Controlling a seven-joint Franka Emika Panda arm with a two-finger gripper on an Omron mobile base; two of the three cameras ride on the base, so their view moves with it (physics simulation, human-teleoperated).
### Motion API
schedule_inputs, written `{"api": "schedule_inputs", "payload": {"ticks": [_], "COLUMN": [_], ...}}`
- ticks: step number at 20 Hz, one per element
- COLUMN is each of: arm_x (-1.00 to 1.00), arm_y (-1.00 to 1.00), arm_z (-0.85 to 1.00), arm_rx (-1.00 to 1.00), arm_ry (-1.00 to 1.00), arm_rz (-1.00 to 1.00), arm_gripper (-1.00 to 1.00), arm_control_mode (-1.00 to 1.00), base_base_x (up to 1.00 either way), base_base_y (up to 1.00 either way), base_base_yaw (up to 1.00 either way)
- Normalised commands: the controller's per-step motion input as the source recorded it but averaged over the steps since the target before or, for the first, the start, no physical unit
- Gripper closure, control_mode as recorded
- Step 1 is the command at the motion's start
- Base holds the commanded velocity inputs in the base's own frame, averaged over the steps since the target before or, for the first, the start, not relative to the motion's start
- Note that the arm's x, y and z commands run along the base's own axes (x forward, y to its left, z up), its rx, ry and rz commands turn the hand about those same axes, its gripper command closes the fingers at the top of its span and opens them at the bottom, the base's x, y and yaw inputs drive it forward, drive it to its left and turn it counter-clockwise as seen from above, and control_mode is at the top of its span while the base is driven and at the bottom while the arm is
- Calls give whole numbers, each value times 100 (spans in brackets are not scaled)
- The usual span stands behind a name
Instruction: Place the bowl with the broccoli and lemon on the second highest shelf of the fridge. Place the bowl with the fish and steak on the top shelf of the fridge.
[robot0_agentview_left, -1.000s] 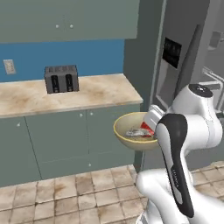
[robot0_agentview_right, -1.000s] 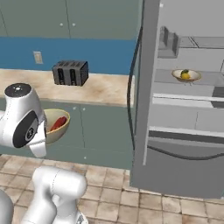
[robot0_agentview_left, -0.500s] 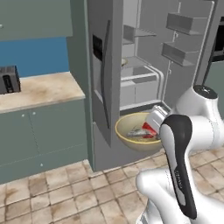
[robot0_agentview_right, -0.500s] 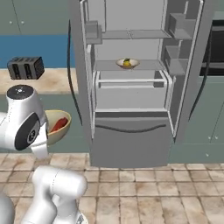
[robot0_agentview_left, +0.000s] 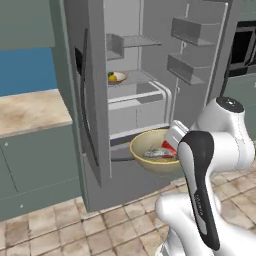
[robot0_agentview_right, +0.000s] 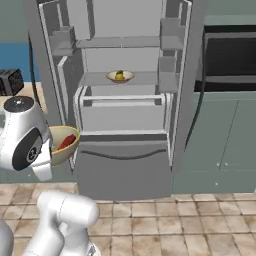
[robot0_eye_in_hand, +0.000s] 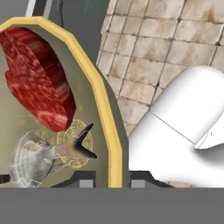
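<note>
Carrying the yellow-rimmed bowl (robot0_agentview_left: 154, 156) with the fish (robot0_eye_in_hand: 41, 154) and steak (robot0_eye_in_hand: 38, 78) at about drawer height in front of the open fridge (robot0_agentview_right: 122, 95), low beside the white arm. Gripper (robot0_eye_in_hand: 109, 180) pinched nearly shut on the bowl's rim, one finger inside the wall and one outside, as seen in the hand view. Other bowl (robot0_agentview_right: 120, 76), holding the lemon (robot0_agentview_right: 119, 75) and a dark green bit, probably the broccoli (robot0_agentview_left: 110, 74), already sitting on the second highest shelf (robot0_agentview_right: 145, 78), so judged to be on the second half of the task. Top shelf (robot0_agentview_right: 125, 43) bare and well above the carried bowl. Next, probably: lifting the bowl level above that shelf's front edge, then reaching straight in between the door bins and setting it down flat before letting go. Tilting on the rise risks spilling the meat.
</note>
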Motion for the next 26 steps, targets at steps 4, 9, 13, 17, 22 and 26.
{"api": "schedule_inputs", "payload": {"ticks": [4,9,13,17,22,26], "arm_x": [0,0,0,0,0,0], "arm_y": [0,0,0,0,0,0], "arm_z": [0,0,0,0,0,0], "arm_rx": [0,0,0,0,0,0], "arm_ry": [0,0,0,0,0,0], "arm_rz": [0,0,0,0,0,0], "arm_gripper": [100,100,100,100,100,100], "arm_control_mode": [100,100,100,100,100,100], "base_base_x": [94,48,59,96,99,82], "base_base_y": [-93,-45,-14,-1,-4,0], "base_base_yaw": [0,44,34,11,1,0]}}
